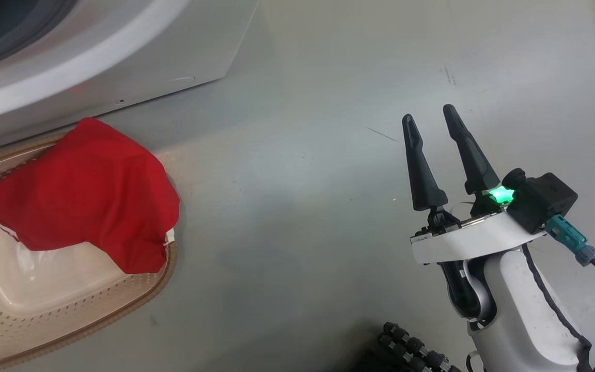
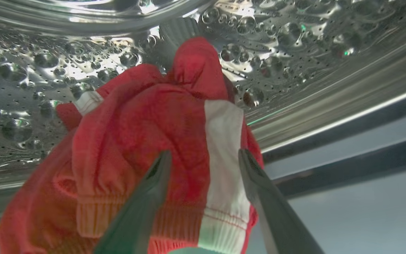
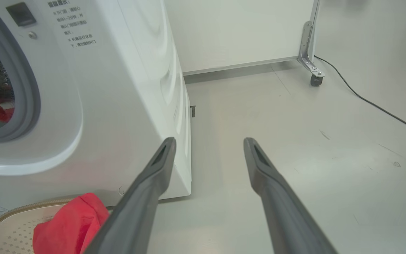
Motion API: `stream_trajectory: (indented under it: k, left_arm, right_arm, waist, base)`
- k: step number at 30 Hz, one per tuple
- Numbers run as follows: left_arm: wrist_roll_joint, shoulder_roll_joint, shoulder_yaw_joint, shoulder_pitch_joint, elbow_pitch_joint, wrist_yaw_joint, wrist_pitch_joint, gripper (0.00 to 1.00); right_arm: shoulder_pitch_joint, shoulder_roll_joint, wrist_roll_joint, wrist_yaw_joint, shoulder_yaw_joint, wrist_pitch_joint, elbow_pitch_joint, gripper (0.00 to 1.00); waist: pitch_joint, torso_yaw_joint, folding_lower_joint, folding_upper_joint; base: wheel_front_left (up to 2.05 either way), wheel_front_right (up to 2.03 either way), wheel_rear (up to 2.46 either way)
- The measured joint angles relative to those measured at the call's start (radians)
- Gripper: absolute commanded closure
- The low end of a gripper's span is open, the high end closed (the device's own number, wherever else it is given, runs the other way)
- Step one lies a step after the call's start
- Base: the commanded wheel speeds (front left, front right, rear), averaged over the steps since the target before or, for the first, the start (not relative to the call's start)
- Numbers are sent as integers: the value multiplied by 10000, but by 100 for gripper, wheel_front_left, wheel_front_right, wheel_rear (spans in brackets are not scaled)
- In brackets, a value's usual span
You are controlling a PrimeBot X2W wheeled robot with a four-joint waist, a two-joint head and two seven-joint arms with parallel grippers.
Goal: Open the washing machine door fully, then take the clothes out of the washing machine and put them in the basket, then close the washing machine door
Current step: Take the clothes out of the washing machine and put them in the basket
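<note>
inside the steel drum (image 2: 30, 88) of the washing machine (image 1: 122, 62), the left pincer (image 2: 205, 153) stands released, its two dark fingers spread on either side of a red-and-white garment (image 2: 146, 134) that fills the centre and lower left of the left wrist frame; whether the fingers touch the cloth cannot be told. at the lower left of the head frame, the cream basket (image 1: 44, 294) sits on the grey floor (image 1: 302, 206) just in front of the machine. a red garment (image 1: 85, 191) is draped across its upper half, one corner hanging over the right rim. the right pincer (image 1: 429, 114), at the right of that frame, is also released and empty, held over bare floor well apart from the basket. in the right wrist frame, red cloth shows through the machine's round opening at upper left, and a dark cable (image 3: 365, 100) trails across the floor at upper right.
</note>
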Motion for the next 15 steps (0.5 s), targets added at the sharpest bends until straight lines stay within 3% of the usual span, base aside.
stream_trajectory:
  k: [12,14,15]
  left_arm:
    - [222,226,-58,-162,633,539,677,0]
    - [221,203,-59,-178,746,587,807,60]
    - [221,203,-65,-187,794,593,876,60]
  right_arm:
    - [-154,2,0,2,40,0,138,0]
    - [-154,2,0,4,36,0,150,0]
    - [-155,2,0,4,35,0,150,0]
  waist:
    - [-36,3,-1,0]
    - [-47,14,-1,0]
    - [-52,20,-1,0]
  base:
    - [0,0,0]
    - [0,0,0]
    - [0,0,0]
